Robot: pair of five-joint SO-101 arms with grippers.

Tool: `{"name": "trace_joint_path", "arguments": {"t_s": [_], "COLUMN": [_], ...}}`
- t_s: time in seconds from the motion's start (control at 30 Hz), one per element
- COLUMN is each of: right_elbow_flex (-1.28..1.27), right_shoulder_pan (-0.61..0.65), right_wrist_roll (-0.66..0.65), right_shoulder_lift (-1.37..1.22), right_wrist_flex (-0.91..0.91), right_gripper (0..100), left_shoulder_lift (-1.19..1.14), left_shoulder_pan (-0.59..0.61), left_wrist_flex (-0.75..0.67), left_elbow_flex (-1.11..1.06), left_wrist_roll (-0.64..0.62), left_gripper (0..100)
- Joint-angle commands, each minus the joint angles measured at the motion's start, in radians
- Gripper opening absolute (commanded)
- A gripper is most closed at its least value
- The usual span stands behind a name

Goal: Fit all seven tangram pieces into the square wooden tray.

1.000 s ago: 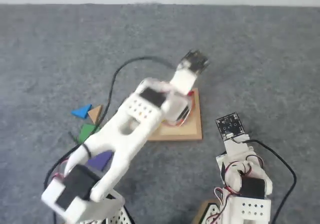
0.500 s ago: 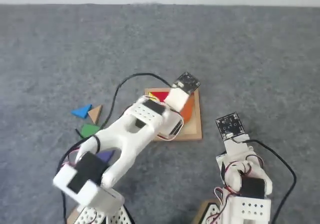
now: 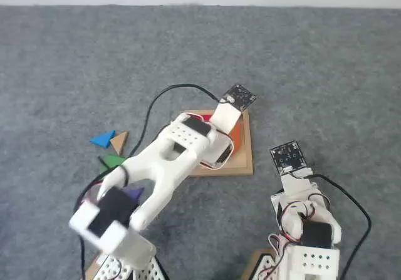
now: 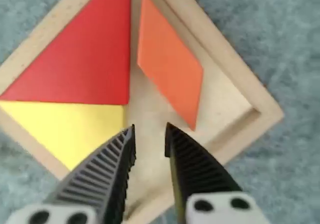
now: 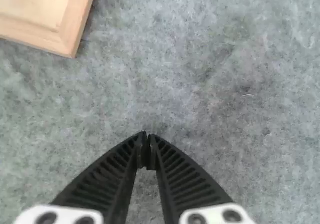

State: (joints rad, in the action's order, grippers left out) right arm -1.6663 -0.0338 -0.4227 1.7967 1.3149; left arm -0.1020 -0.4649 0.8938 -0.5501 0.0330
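The square wooden tray (image 4: 252, 115) holds a red triangle (image 4: 85, 58), a yellow triangle (image 4: 65, 129) and an orange parallelogram (image 4: 170, 66); bare wood floor lies between them. My left gripper (image 4: 149, 134) hangs just above that bare floor, narrowly open with nothing between its fingers. From above, the left arm (image 3: 182, 151) covers most of the tray (image 3: 245, 164). Loose on the carpet to the tray's left lie a blue triangle (image 3: 102, 139), a tan triangle (image 3: 119, 142), a green piece (image 3: 113, 162) and a purple piece (image 3: 133, 194). My right gripper (image 5: 146, 146) is shut and empty over carpet.
The right arm (image 3: 304, 220) stands at the front right, beside the tray's near right corner (image 5: 55, 23). A black cable (image 3: 160, 98) loops off the left arm across the tray's left side. Grey carpet stretches wide at the back and right.
The left arm drew back from past the tray's far edge and settled over the tray, uncovering its red and orange pieces. The right arm stayed still.
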Motion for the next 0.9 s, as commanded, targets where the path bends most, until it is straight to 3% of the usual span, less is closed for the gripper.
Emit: {"name": "trace_joint_path", "arguments": {"t_s": [0.0,0.17,0.4,0.87], "right_elbow_flex": [-0.017,-0.017,-0.017,-0.017], "right_shoulder_pan": [0.004,0.004,0.004,0.004], "right_wrist_roll": [-0.008,-0.008,-0.008,-0.008], "right_shoulder_lift": [0.016,0.016,0.016,0.016], "right_wrist_flex": [0.001,0.001,0.001,0.001], "right_gripper": [0.8,0.8,0.8,0.8], "left_shoulder_lift": [0.207,0.273,0.124,-0.14], "left_shoulder_pan": [-0.017,-0.025,-0.038,-0.034], "left_wrist_flex": [0.003,-0.021,-0.025,-0.02], "left_elbow_flex": [-0.082,-0.148,-0.068,0.17], "left_wrist_roll": [-0.002,-0.003,0.0,0.041], "left_gripper": [10,15,23,17]}}
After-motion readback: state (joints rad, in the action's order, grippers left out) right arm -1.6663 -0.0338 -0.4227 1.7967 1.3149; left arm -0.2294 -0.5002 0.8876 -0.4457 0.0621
